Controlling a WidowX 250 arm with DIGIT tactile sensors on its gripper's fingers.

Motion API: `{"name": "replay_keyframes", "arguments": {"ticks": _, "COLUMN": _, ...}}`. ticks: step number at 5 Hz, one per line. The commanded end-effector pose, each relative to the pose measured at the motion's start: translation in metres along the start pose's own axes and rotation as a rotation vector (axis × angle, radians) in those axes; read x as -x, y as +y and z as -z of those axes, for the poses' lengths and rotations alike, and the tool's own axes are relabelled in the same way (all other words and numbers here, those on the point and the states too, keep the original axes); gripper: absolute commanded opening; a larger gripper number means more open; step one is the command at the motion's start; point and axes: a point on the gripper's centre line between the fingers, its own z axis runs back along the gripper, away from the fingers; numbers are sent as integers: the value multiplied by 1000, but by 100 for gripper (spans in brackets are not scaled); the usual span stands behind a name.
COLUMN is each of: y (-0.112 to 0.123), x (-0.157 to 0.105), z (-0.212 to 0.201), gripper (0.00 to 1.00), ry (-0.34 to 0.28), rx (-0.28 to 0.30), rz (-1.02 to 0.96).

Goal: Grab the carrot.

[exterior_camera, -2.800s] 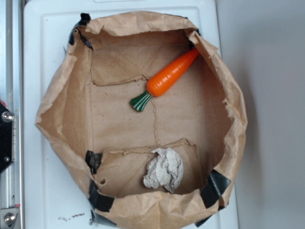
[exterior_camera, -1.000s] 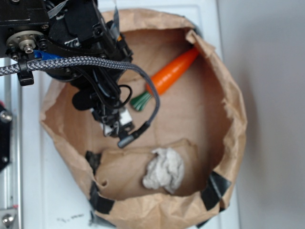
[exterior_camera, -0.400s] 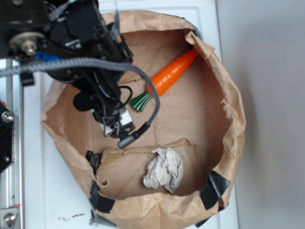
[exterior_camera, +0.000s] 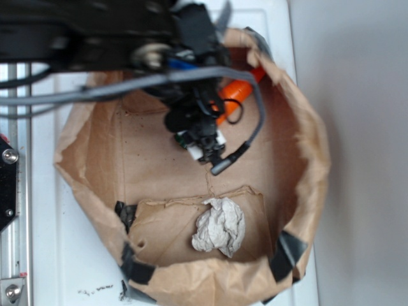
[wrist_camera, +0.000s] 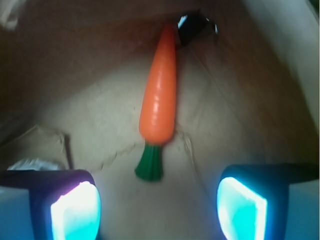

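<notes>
Just ahead of the wide-open pincer (wrist_camera: 159, 210), centred between left pad (wrist_camera: 75, 212) and right pad, not yet touched: glossy orange tapered toy carrot (wrist_camera: 159, 97) on the brown paper bag floor (wrist_camera: 90, 115), green stem nearest, long axis pointing away, tip toward the far wall

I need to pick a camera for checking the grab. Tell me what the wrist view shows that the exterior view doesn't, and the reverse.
Only the wrist view shows the whole carrot, from its tip to its green stem, lying free on the brown paper ahead of the open gripper, whose two fingers stand well apart and touch nothing.

Only the exterior view shows the whole paper bag, the whole crumpled paper ball and the black tape patches near its lower edge, and the arm covering most of the carrot.

Both show the orange carrot and the bag's brown floor.
</notes>
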Motion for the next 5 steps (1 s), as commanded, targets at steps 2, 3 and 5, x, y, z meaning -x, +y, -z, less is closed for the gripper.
{"name": "replay_keyframes", "arguments": {"ticks": 2, "y": 0, "x": -19, "z": 11, "gripper": 100, "ry": -83, "rx": 64, "rz": 36}}
{"name": "replay_keyframes", "arguments": {"ticks": 3, "y": -4, "x": -29, "z": 18, "gripper": 100, "ry": -99, "rx": 51, "rz": 29}}
{"name": "replay_keyframes", "arguments": {"ticks": 5, "y": -3, "x": -36, "z": 34, "gripper": 100, "ry": -156, "rx": 52, "rz": 8}}
